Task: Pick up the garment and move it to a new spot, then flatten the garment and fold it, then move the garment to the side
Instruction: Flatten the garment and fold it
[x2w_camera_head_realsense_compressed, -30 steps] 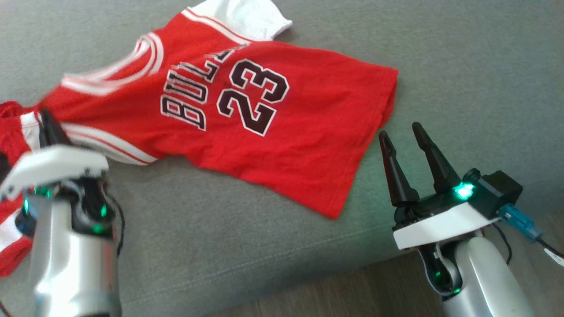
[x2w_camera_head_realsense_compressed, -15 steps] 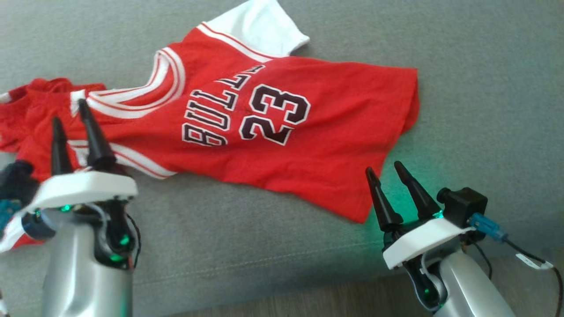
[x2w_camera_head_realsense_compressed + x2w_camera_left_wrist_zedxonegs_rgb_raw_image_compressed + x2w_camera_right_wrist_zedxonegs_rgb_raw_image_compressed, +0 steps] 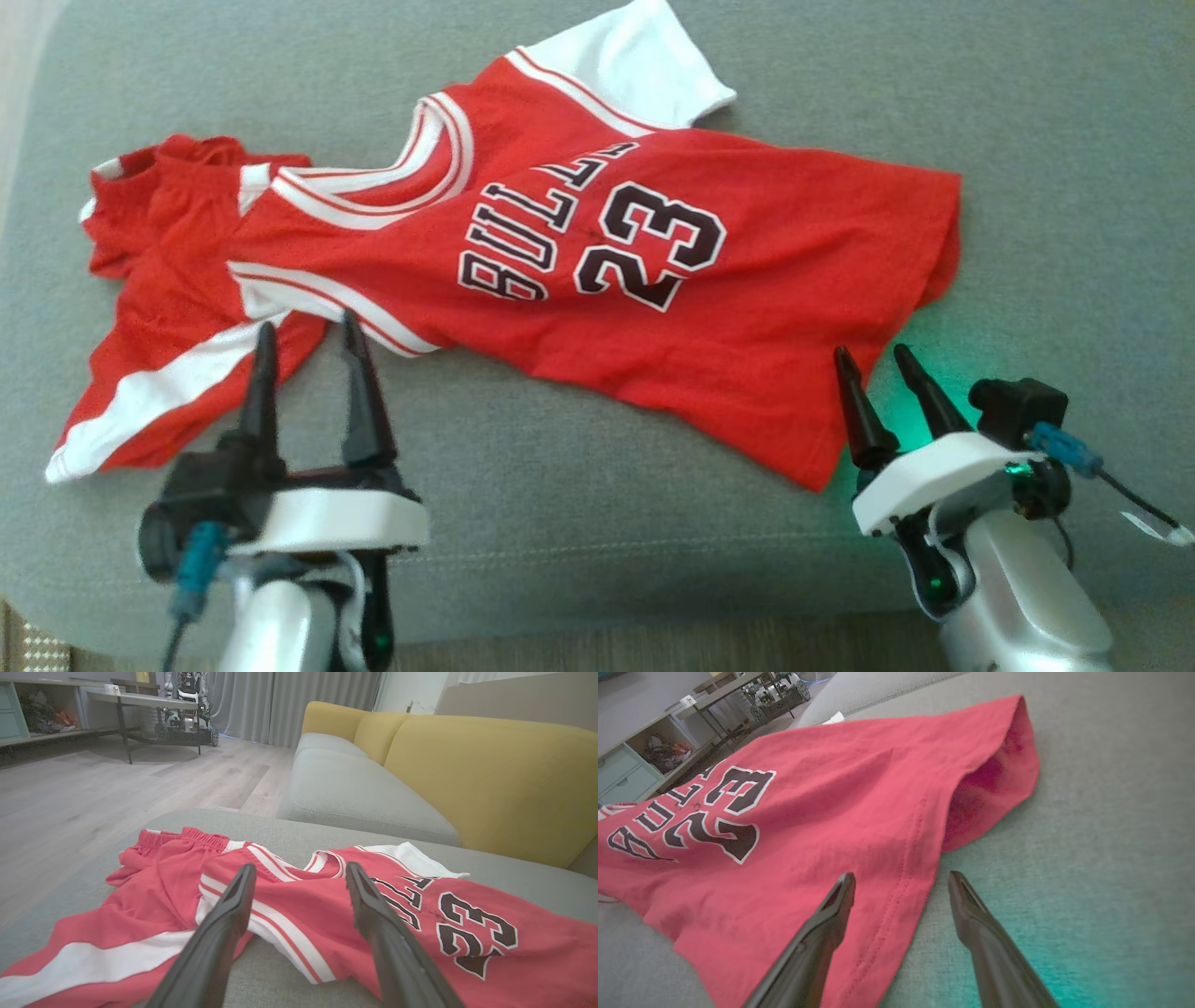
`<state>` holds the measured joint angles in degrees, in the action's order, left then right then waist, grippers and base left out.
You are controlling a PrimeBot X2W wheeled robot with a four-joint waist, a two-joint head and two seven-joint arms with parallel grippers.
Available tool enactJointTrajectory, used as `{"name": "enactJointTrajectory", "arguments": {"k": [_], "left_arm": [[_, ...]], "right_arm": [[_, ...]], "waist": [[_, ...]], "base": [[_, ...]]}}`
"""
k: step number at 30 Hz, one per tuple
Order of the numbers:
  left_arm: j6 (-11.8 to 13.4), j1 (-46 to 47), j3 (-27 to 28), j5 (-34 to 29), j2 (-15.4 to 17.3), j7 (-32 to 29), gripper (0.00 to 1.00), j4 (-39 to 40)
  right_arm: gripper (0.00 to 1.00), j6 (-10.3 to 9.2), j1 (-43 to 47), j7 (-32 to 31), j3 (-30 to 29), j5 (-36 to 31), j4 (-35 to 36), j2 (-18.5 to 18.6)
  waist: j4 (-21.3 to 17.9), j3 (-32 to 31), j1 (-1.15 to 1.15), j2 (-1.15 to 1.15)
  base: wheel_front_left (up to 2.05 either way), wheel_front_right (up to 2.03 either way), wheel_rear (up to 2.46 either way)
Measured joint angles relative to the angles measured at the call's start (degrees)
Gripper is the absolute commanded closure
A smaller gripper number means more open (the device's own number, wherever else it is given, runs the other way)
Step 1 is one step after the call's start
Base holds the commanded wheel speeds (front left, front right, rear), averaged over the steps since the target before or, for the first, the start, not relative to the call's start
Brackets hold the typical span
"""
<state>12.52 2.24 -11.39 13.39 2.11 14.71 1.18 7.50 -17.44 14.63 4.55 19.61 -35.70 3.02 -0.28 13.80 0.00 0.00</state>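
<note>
A grey sofa seat [image 3: 1027,140] spans the head view; the red jersey [image 3: 766,308], numbered 23, lies spread across the middle of the frame, collar toward the upper left, hem toward the right; red shorts [image 3: 168,308] with a white stripe lie crumpled at the left, touching the jersey's shoulder; the left gripper [image 3: 308,325], lower left, has its fingers spread and empty, tips near the armhole trim; the right gripper [image 3: 873,353], lower right, is likewise spread and empty, its fingers either side of the hem edge.
</note>
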Motion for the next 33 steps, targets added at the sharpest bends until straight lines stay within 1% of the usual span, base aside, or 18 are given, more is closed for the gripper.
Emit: {"name": "enactJointTrajectory", "arguments": {"k": [1,2,3,4,5,6,8,15,18,20,22,24,27,30,31,32,33], "left_arm": [[0.20,-0.19,-0.97,-0.58,0.04,0.00,0.00,0.32],[0.20,-0.19,-0.97,-0.58,0.04,0.00,0.00,0.32],[0.42,-0.32,-1.70,-1.00,0.05,0.00,0.00,0.58],[0.67,-0.42,-2.68,-1.20,0.10,0.00,0.00,0.70],[0.68,-0.57,-3.38,-1.22,0.11,0.00,0.00,0.71],[0.68,-0.74,-4.17,-1.60,0.14,0.00,0.00,0.73],[1.15,-1.02,-5.11,-2.20,0.20,0.00,0.00,0.82],[1.66,-1.18,-6.41,-2.56,0.33,0.00,0.00,1.68],[1.68,-1.83,-6.41,-2.56,0.34,0.00,0.00,2.04],[1.67,-2.43,-6.54,-2.55,0.35,0.00,0.00,2.08],[1.62,-2.45,-6.80,-2.56,0.35,0.00,0.00,2.23],[1.56,-2.41,-7.57,-2.67,0.38,0.00,0.00,2.27],[1.13,-1.95,-8.93,-3.24,0.38,0.00,0.00,2.27],[1.12,-1.70,-10.12,-3.23,0.43,0.00,0.00,2.22],[1.12,-1.44,-10.39,-3.23,0.43,0.00,0.00,2.15],[1.12,-0.49,-11.21,-3.23,0.45,0.00,0.00,1.83],[1.12,0.08,-11.80,-3.24,0.45,0.00,0.00,1.71]], "right_arm": [[0.00,0.00,-0.92,0.00,0.43,1.97,-1.70,-0.02],[0.00,0.00,-0.92,0.00,0.43,1.97,-1.70,-0.02],[0.00,0.00,-1.78,0.00,0.80,3.68,-3.45,-0.03],[0.48,0.00,-2.56,0.00,0.83,4.08,-4.95,-0.02],[0.85,0.00,-3.25,0.00,0.49,4.07,-5.92,-0.03],[1.00,0.00,-3.84,0.00,-0.57,3.92,-6.23,-0.05],[1.00,0.00,-4.83,0.00,-3.32,2.89,-4.98,-0.04],[1.00,0.00,-6.23,0.00,-15.34,-1.87,7.04,-0.07],[1.00,0.00,-7.10,0.01,-19.20,-3.31,11.57,-0.07],[1.00,0.00,-7.93,0.01,-21.17,-4.42,12.91,-0.05],[1.00,0.00,-8.99,0.01,-22.60,-6.41,13.11,-0.07],[1.00,0.00,-10.99,0.01,-23.76,-9.89,12.14,-0.07],[1.00,0.00,-16.69,0.01,-24.90,-14.08,7.70,-0.04],[1.00,0.00,-24.23,0.01,-25.52,-17.85,1.76,0.12],[0.71,0.00,-26.65,0.01,-26.13,-19.08,-0.53,0.31],[0.00,0.00,-30.48,0.01,-27.65,-22.04,-6.39,1.11],[0.00,0.00,-31.53,0.01,-28.63,-23.08,-8.53,1.20]], "waist": [[0.33,-0.06,0.00,0.00],[0.33,-0.06,0.00,0.00],[0.68,-0.16,0.00,0.00],[1.04,-0.28,0.00,0.00],[1.40,-0.44,0.00,0.00],[1.75,-0.62,0.00,0.00],[2.28,-1.08,0.00,0.00],[3.14,-2.05,0.00,0.00],[3.24,-2.50,0.00,0.00],[3.45,-2.70,0.00,0.00],[3.85,-2.75,0.00,0.00],[4.47,-2.56,0.00,0.00],[5.64,-1.92,0.00,0.00],[6.58,-0.61,0.00,0.00],[6.83,-0.11,0.00,0.00],[7.21,0.77,0.00,0.00],[7.34,1.16,0.00,0.00]], "base": [[0.00,0.00,0.00],[0.00,0.00,0.00],[0.00,0.00,0.00],[0.00,0.00,0.00],[0.00,0.00,0.00],[0.00,0.00,0.00],[0.00,0.00,0.00],[0.00,0.00,0.00],[0.00,0.00,0.00],[0.00,0.00,0.00],[0.00,0.00,0.00],[0.00,0.00,0.00],[0.00,0.00,0.00],[0.00,0.00,0.00],[0.00,0.00,0.00],[0.00,0.00,0.00],[0.00,0.00,0.00]]}}
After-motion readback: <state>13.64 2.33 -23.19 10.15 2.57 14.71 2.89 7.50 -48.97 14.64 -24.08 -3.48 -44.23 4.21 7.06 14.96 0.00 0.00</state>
